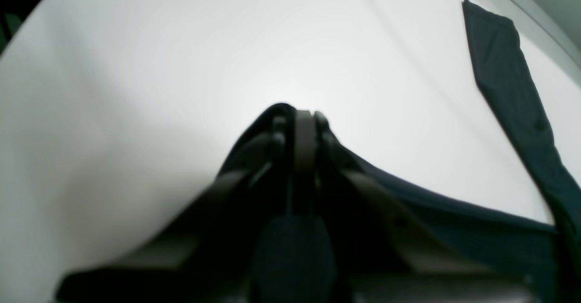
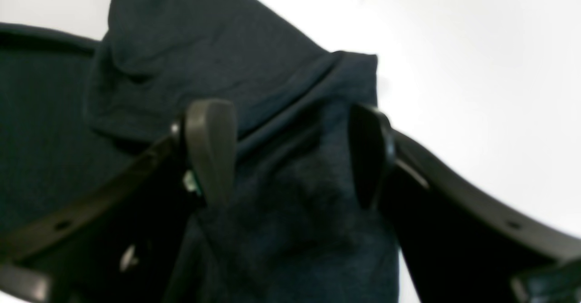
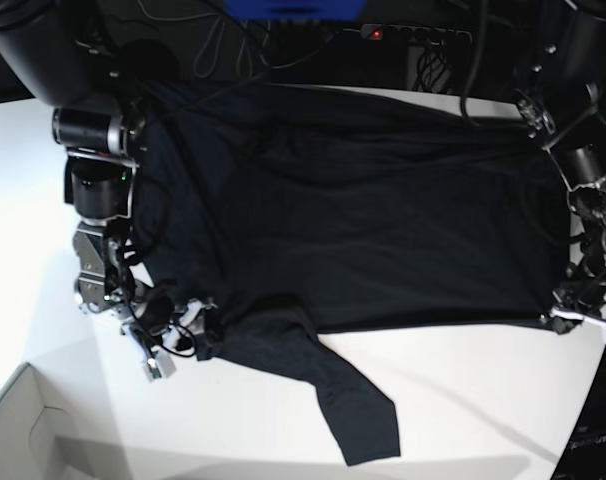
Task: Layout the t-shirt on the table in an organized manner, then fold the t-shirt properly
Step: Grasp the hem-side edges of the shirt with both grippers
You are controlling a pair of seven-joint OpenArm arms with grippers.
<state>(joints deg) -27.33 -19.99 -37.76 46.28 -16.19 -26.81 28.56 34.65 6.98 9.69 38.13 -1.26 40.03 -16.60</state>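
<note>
Left gripper point(image 1: 303, 126): jaws clenched together, pinching a raised edge of the t-shirt point(image 1: 454, 216) at centre frame of the left wrist view; dark fabric peaks around the fingertips and trails off toward the lower right. In the base view this gripper point(image 3: 583, 312) sits at the right edge, at the lower right corner of the garment.

Right gripper point(image 2: 290, 157): jaws spread wide, released, one finger point(image 2: 211, 151) left of centre and the other right of centre in the right wrist view. Fabric of the t-shirt point(image 2: 290, 212) lies between and beneath them, with a hemmed fold running diagonally just above. Whether the pads touch the cloth cannot be told. In the base view this gripper point(image 3: 173, 335) is at lower left, at the garment's lower left corner.

T-shirt point(image 3: 353, 220): black, plain, spread across the upper middle of the base view between the two arms, lying on the table point(image 3: 483, 400). Surface shows shallow wrinkles. Lower edge runs roughly straight from left gripper to right gripper. One sleeve point(image 3: 358, 415) extends from the lower left corner diagonally toward bottom centre, flat on the tabletop.

Table: white, smooth; bare surface visible along the bottom and left of the base view, curved rim point(image 1: 544, 26) at upper right of the left wrist view.

Cardboard box point(image 3: 23, 430): white, corner only, lower left of the base view, apart from the shirt.
</note>
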